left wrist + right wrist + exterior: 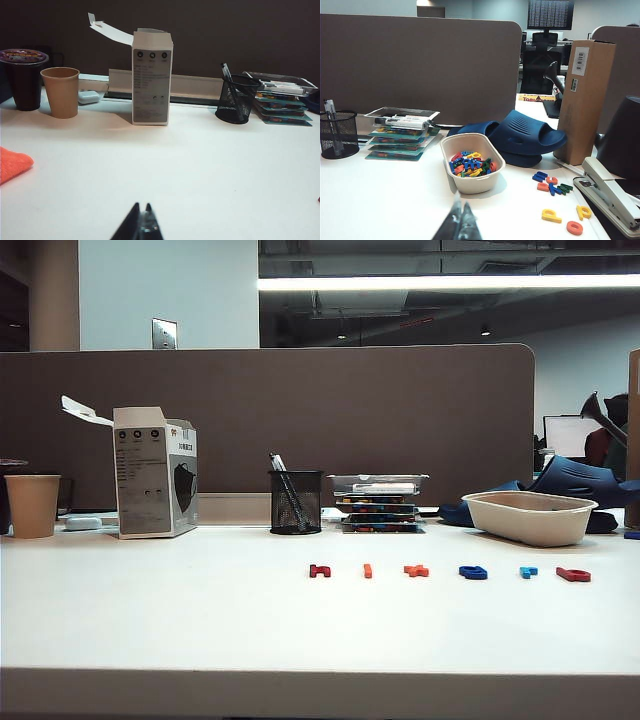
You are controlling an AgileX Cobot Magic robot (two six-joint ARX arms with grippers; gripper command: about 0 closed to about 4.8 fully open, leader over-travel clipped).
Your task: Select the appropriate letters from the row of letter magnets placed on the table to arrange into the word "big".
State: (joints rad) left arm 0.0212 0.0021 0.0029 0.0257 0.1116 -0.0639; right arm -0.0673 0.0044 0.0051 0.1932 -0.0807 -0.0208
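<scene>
Six letter magnets are laid in a row on the worktop [200,630], right of its middle and nearer the back edge than the front. From left to right are seen a dark red letter [319,570], the orange "i" [368,570], an orange-red letter [416,570], the blue "g" [473,572], a light blue letter [528,571] and the red "b" [573,574].

The three wanted pieces can be judged as light, stiff, flat plastic, smooth enough to slide on the white top if pushed. Little height is offered, so each would best be pinched across its narrow width from above: the "i" across its bar, the "g" and "b" across a stem or the rim of a loop. A skewed pinch could flick such a piece away.

Behind the row stand a pen cup [296,502], a stack of trays [378,502] and a tub [529,516].

Neither arm is seen from the outside camera. The left gripper [141,222] is held well above bare worktop, jaws pressed together on nothing. The right gripper [460,220] sits before the tub, jaws likewise together and empty.
</scene>
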